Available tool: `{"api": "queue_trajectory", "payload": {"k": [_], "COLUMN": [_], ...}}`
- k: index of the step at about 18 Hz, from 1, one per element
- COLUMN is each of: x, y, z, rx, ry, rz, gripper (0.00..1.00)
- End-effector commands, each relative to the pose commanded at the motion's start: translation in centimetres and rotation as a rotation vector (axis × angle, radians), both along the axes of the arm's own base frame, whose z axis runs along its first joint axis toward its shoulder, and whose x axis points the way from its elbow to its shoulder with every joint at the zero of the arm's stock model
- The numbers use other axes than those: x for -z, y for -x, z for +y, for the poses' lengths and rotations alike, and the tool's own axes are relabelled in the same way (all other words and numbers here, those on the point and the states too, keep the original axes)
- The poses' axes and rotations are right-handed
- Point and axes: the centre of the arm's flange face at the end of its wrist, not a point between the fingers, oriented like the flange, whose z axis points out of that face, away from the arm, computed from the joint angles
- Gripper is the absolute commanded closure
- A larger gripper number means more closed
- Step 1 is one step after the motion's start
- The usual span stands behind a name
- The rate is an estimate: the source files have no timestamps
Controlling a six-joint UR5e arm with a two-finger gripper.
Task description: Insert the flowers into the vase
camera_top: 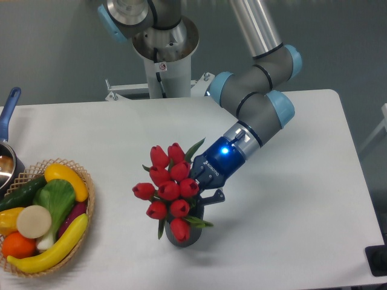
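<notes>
The flowers (168, 188), a bunch of red tulips with green leaves, stand with their stems down inside the vase (184, 237), a short dark grey cylinder near the table's front middle. The blooms cover most of the vase's rim. My gripper (198, 197) reaches in from the right, behind the blooms, and appears shut on the flowers' stems; its fingertips are mostly hidden by the tulips, with one dark finger (213, 197) showing at the right.
A wicker basket (88, 199) of toy vegetables and fruit sits at the front left. A pot with a blue handle (8, 109) is at the far left edge. The robot's base (163, 54) stands behind the table.
</notes>
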Motion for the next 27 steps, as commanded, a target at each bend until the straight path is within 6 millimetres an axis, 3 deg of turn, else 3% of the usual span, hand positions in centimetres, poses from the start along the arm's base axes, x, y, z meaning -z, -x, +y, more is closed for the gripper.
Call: {"api": "queue_trajectory", "payload": {"k": [2,4,12,17,22,27], "x": [0.0,0.2,-0.3,-2.2,-7.1,-7.9], "y": [0.3,0.5,1.8,5.6,8.5,11.1], "z": [-0.4,-0.8,-2.3,-6.5,-8.6,-9.5], "rx": [-0.01,-0.018,-0.052,-0.149,-0.333,-0.432], "ry": [0.001,0.005,0.004,0.015,0.358,0.574], "rz": [-0.003,-0.01,-0.011,0.033,0.267,0.41], "gripper": [0.08,0.02,0.0,0.0,0.0,0.0]}}
